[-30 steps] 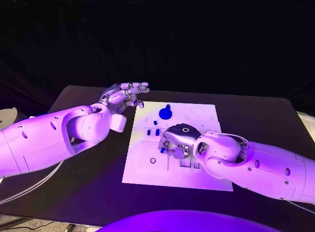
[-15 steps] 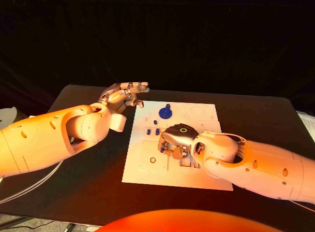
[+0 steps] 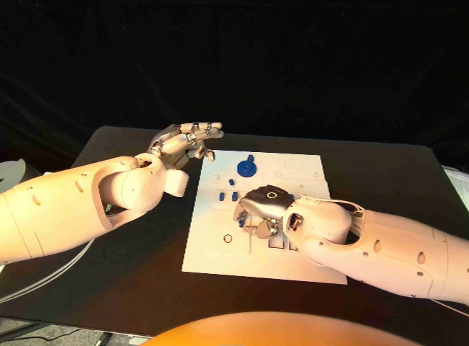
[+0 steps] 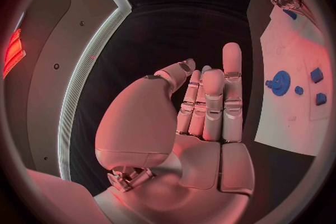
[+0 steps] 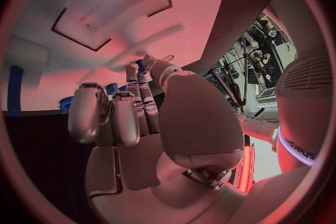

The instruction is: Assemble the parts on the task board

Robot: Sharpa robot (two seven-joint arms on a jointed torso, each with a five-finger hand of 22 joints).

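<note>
The white task board [image 3: 219, 256] lies mid-table. A blue gear [image 3: 247, 169] sits near its far edge, with small blue parts [image 3: 228, 196] just in front of it. My right hand [image 3: 264, 213] is low over the board's middle with its fingers bent down above it. In the right wrist view the fingertips [image 5: 133, 75] hover close to the board's slots [image 5: 112, 11] and something blue shows beside them; whether it is held is unclear. My left hand [image 3: 187, 140] stays raised off the board's far left corner, fingers straight and empty [image 4: 210, 101]. The left wrist view shows the gear [image 4: 280, 83] and the small parts [image 4: 316, 74].
A small ring [image 3: 227, 238] lies on the board's left side near the front. Bare black table [image 3: 390, 173] surrounds the board. A white round object [image 3: 1, 176] stands off the table's left edge.
My right hand has shifted slightly over the board's middle. My left hand has stayed put.
</note>
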